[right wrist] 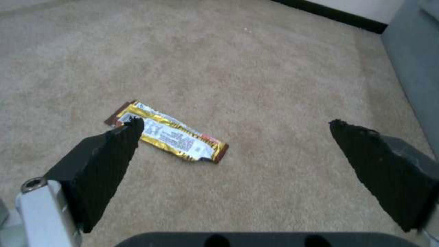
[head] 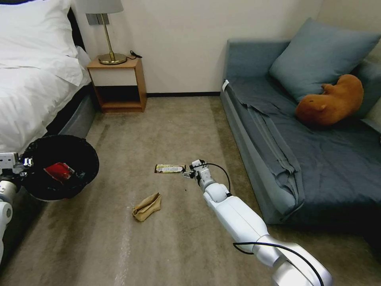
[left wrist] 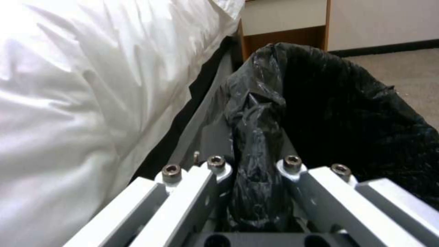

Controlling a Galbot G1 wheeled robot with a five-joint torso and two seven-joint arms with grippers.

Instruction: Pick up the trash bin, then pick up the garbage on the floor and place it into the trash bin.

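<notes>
Here, right gripper (right wrist: 233,125): jaws spread wide, empty, snack wrapper (right wrist: 167,131) at ten o'clock.
Left gripper (left wrist: 253,171): pinching trash bin (head: 59,167) liner.
Hidden: bin's depths dark.

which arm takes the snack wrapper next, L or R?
Right. The right gripper sits just beside the snack wrapper on the carpet, jaws open. The left gripper is busy, shut on the trash bin liner by the bed.
</notes>
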